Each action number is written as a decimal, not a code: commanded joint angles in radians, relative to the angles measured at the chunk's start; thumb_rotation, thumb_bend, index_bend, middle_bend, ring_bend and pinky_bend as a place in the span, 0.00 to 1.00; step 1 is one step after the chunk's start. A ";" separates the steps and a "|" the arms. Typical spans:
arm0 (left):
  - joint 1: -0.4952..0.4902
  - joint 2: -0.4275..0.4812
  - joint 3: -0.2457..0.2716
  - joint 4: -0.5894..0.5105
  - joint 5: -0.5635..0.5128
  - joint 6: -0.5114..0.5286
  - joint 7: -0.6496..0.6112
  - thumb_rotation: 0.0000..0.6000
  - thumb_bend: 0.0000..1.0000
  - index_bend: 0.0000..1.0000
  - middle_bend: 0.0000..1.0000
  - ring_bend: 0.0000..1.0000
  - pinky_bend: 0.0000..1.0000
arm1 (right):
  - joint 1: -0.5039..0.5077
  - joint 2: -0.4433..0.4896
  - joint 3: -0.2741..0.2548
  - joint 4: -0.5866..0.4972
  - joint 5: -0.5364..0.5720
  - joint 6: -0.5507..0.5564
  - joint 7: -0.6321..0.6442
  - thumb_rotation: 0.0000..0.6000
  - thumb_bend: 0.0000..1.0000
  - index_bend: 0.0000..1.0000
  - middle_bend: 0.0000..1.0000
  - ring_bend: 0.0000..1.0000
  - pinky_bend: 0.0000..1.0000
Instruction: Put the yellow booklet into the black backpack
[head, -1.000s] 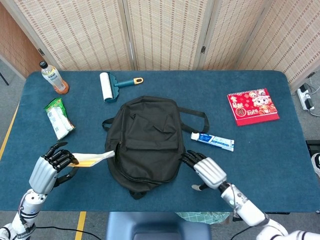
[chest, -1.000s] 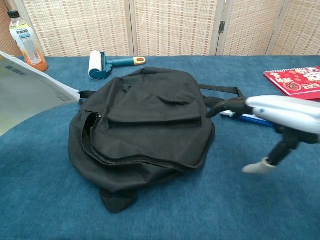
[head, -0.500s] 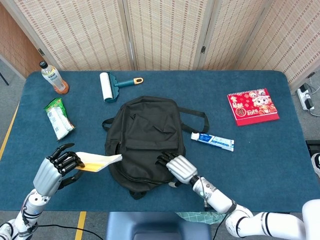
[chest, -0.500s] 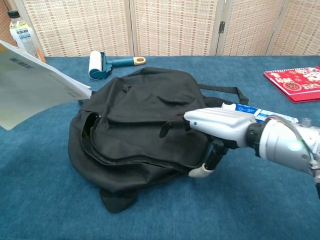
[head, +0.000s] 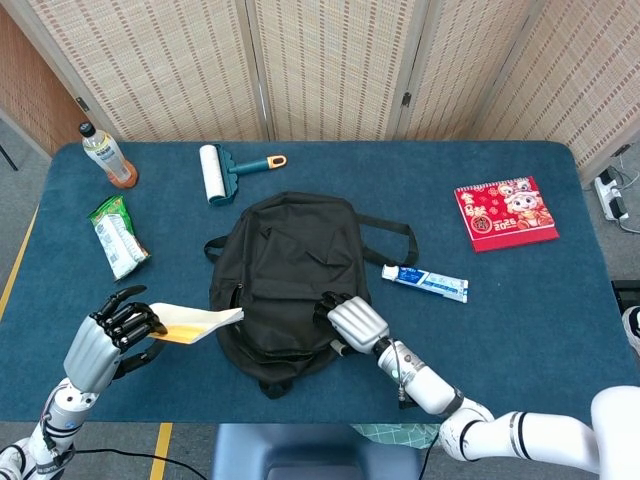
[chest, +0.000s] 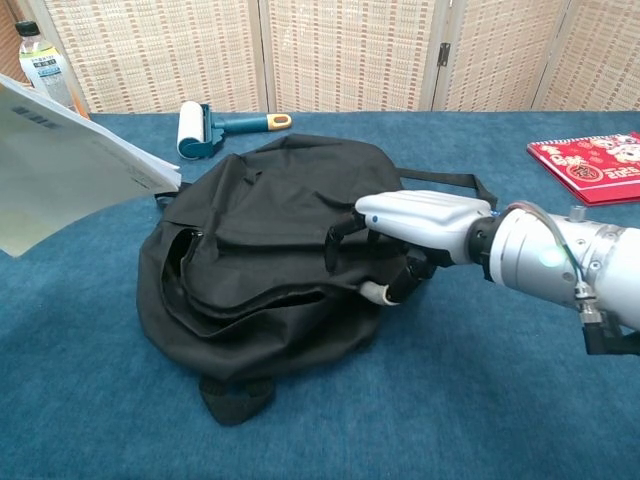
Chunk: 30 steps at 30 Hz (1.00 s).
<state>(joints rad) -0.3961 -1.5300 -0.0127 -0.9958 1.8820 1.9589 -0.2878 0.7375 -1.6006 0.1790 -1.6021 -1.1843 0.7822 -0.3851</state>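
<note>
Blue felt is covering the table (head: 520, 330), and nearest the robot its left hand (head: 100, 340) is pinching the yellow booklet (head: 195, 324) by one end, fingers clamped on it, the free end reaching toward the left flank of the black backpack (head: 285, 270) without entering it. It is drooping slightly, so it looks light, thin and floppy; a grip close to the spine would probably keep it stiff enough to slide in. At the near right of the bag the right hand (chest: 415, 222) is resting on the soft fabric, fingers curled into the front flap and bunching it, so that a gap along the zip is showing; the cloth looks limp and likely to sag shut. Farther out are lying a toothpaste tube (head: 425, 282), a green snack packet (head: 117, 235) and a red calendar (head: 505, 211), then a lint roller (head: 222, 168) and a drink bottle (head: 107, 157). Behind everything, woven folding screens (head: 330, 65) are closing off the room.
</note>
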 joint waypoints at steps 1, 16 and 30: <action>-0.001 0.004 0.000 -0.003 0.002 0.001 -0.002 1.00 0.54 0.76 0.65 0.51 0.31 | 0.018 -0.005 -0.001 -0.004 0.025 0.002 -0.020 1.00 0.64 0.60 0.37 0.20 0.28; 0.003 0.009 0.004 -0.013 0.009 0.004 -0.010 1.00 0.54 0.76 0.65 0.51 0.31 | 0.072 0.060 -0.014 -0.048 0.110 -0.026 -0.012 1.00 0.75 0.69 0.43 0.24 0.30; -0.040 -0.025 0.005 0.036 0.084 0.058 -0.032 1.00 0.54 0.76 0.67 0.54 0.35 | 0.184 0.011 0.167 -0.057 0.407 0.025 0.064 1.00 0.78 0.74 0.45 0.31 0.37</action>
<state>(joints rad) -0.4283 -1.5496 -0.0086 -0.9676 1.9561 2.0075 -0.3176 0.8821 -1.5688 0.2903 -1.6565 -0.8693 0.7832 -0.3338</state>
